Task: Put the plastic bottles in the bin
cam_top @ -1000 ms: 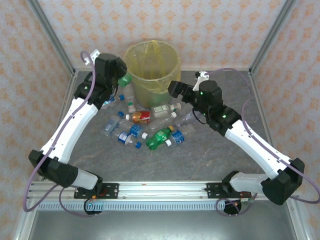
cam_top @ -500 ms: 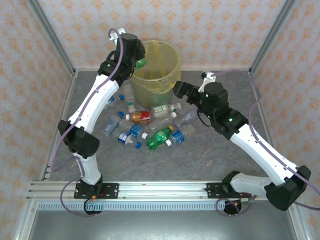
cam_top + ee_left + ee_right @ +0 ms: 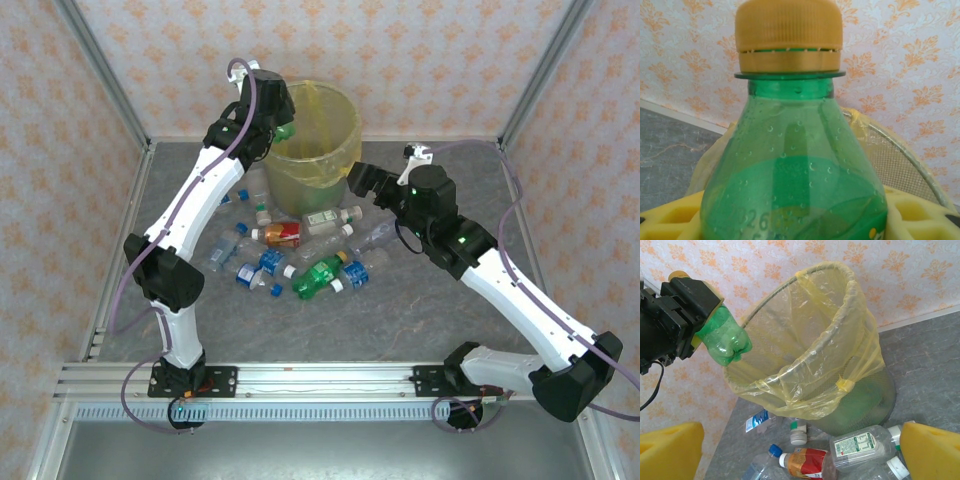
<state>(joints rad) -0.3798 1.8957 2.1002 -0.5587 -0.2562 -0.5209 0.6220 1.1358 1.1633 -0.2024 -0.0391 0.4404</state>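
My left jaws pinch 1 green bottle (image 3: pixel 726 342) with an orange cap (image 3: pixel 789 35), its base at the rim of the yellow-lined bin (image 3: pixel 860 340). My right jaws are spread wide. On the bench (image 3: pixel 935 355) at the bin's foot lie a red-labelled bottle (image 3: pixel 807 463) and a white-labelled clear bottle (image 3: pixel 855 442); their print is too small to read.

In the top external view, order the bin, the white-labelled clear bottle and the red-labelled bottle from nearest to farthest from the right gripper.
1. bin: just left of the right gripper.
2. white-labelled clear bottle: below and left of it.
3. red-labelled bottle: farther left again.
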